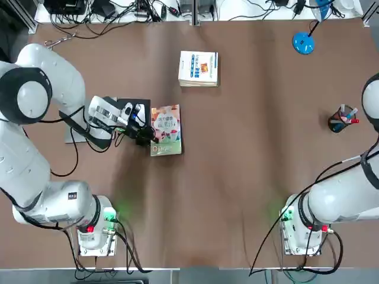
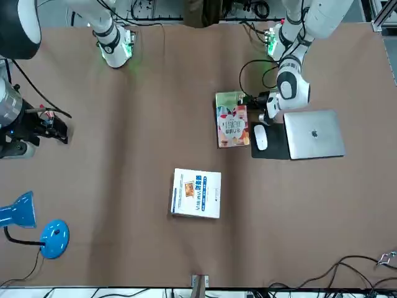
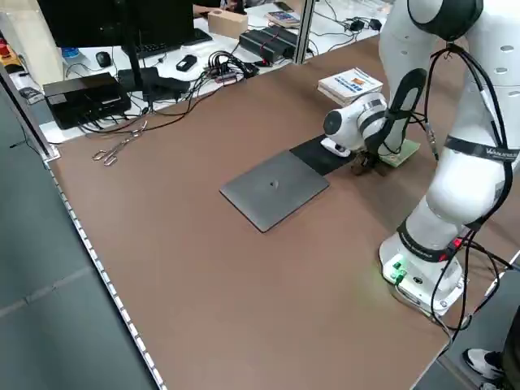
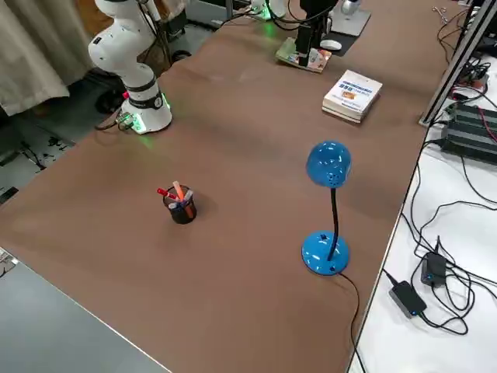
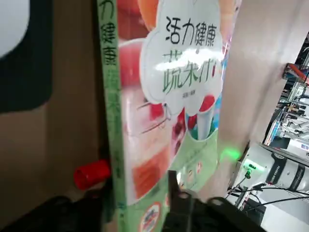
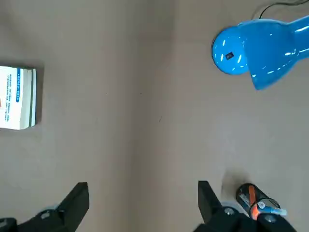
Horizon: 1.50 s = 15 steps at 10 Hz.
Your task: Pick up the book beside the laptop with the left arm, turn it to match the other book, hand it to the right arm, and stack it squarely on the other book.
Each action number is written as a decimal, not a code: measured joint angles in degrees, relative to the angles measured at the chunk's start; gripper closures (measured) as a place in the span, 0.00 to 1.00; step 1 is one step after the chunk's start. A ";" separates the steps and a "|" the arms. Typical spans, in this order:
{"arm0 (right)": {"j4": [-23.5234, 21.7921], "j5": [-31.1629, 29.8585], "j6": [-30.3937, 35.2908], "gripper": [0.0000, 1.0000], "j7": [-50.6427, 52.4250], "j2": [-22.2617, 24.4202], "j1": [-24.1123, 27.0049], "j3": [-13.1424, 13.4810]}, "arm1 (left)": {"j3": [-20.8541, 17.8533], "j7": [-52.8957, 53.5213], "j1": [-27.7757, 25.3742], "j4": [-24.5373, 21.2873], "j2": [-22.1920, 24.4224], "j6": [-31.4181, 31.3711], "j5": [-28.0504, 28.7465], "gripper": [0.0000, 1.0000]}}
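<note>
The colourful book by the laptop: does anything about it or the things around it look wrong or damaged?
Nothing looks spilled or damaged. The colourful book lies flat, with the left arm's tool at its edge. The white book sits apart, neatly flat.

Top centre of the overhead view, a book stack (image 1: 198, 68) sits on the worktop (image 1: 237, 154); the lamp (image 1: 303, 43) is upper right, the pen cup (image 1: 341, 120) below it, the illustrated book (image 1: 166, 131) left of centre.
</note>
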<state>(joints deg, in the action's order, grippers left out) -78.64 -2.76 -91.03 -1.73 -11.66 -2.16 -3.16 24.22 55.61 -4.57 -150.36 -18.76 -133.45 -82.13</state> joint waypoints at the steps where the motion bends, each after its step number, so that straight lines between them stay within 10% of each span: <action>1: 0.00 0.00 -0.27 0.00 0.00 0.00 -0.03 -0.02 | 0.01 0.42 0.00 0.32 -0.02 0.00 0.00 0.75; 15: 0.02 -0.06 -1.54 0.00 -0.07 0.00 -0.65 -0.13 | -0.01 0.47 -0.28 14.24 14.41 -2.50 8.81 0.85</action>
<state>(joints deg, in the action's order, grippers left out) -78.62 -2.82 -92.57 -1.80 -11.66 -2.81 -3.29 24.22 56.08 -4.85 -136.11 -4.35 -135.95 -73.31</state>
